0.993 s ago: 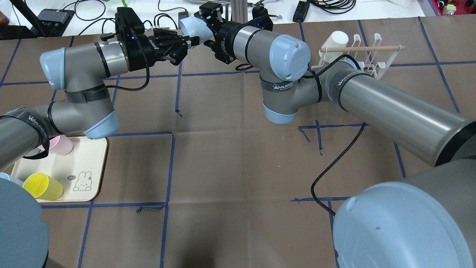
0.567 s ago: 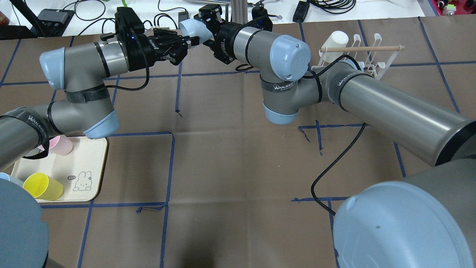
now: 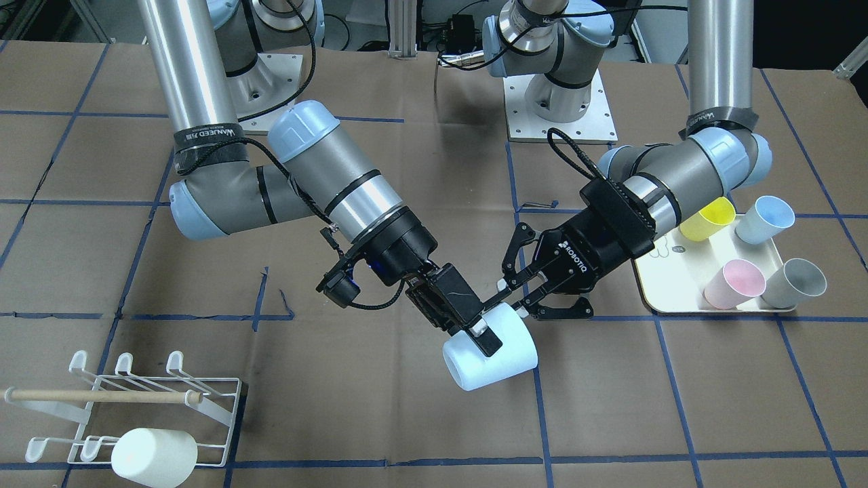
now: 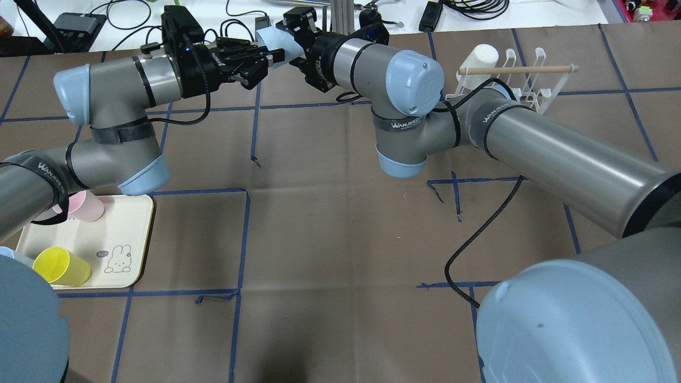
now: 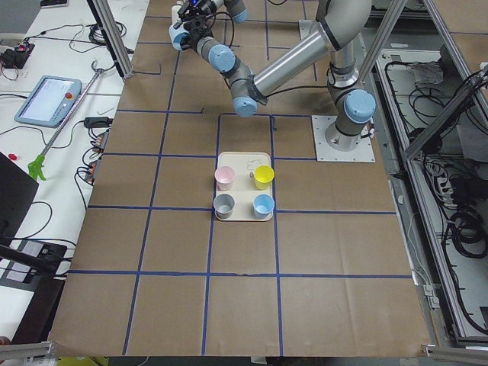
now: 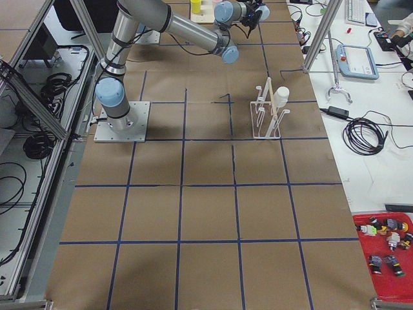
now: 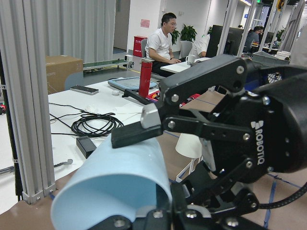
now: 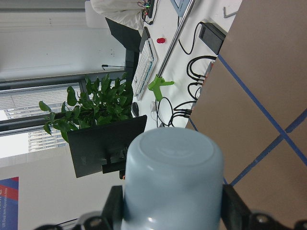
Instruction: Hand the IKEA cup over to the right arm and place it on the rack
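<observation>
A light-blue cup (image 3: 498, 356) is held on its side in the air over the middle of the table, between both grippers; it also shows in the overhead view (image 4: 266, 37). My right gripper (image 3: 478, 352), with blocky fingers, is shut across the cup's body, and its fingers flank the cup (image 8: 172, 172) in the right wrist view. My left gripper (image 3: 514, 299), with linkage fingers, is almost shut at the cup's other end, and its upper finger (image 7: 139, 132) lies on the cup (image 7: 115, 187). The white wire rack (image 3: 175, 360) stands far off on my right with its wooden dowel (image 3: 102, 395).
A white cup (image 3: 152, 455) hangs on the rack's outer prong. A cream tray (image 3: 685, 291) on my left holds yellow (image 3: 708, 218), blue (image 3: 763, 218), pink (image 3: 732, 283) and grey (image 3: 793, 283) cups. A black cable (image 4: 468, 244) trails across the table under my right arm.
My left arm and gripper have risen a little. The cup and my right gripper have barely moved.
</observation>
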### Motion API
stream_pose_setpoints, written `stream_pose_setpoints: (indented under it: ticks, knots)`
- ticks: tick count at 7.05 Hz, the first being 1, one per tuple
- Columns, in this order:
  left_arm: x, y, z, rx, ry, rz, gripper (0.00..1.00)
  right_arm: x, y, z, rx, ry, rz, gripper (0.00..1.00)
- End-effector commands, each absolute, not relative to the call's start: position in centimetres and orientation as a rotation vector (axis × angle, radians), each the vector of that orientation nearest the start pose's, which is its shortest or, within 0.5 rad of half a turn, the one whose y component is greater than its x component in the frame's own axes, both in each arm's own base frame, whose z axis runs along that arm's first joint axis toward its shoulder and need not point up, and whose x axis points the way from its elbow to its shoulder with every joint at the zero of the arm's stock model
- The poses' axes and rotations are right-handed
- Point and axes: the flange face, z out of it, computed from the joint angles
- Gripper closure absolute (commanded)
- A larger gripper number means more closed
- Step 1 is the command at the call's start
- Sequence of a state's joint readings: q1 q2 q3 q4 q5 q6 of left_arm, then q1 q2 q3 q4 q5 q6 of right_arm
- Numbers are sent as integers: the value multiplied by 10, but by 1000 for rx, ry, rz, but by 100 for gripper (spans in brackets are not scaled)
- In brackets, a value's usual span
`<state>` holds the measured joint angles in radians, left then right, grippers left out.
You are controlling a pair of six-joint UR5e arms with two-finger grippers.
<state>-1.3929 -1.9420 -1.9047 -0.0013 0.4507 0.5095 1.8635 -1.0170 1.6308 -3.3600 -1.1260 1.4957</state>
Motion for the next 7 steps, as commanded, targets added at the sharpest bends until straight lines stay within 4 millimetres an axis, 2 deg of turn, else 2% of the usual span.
stream_pose_setpoints:
  ticks: [1, 3, 4, 6, 7]
  knots:
    - [-122, -581, 353, -897, -1886, 1294, 54, 361, -587, 356, 852, 1757, -466, 68]
    - [-122, -582, 352, -887, -1888, 1286, 16, 361, -587, 356, 851, 1757, -465, 69]
    - [-121, -582, 353, -880, -1890, 1286, 2, 360, -588, 356, 851, 1758, -467, 69]
    - [-109, -580, 367, -883, -1894, 1327, 1, 354, -591, 358, 858, 1753, -477, 69]
    - [-90, -579, 373, -860, -1911, 1357, 1, 345, -597, 355, 875, 1750, -484, 69]
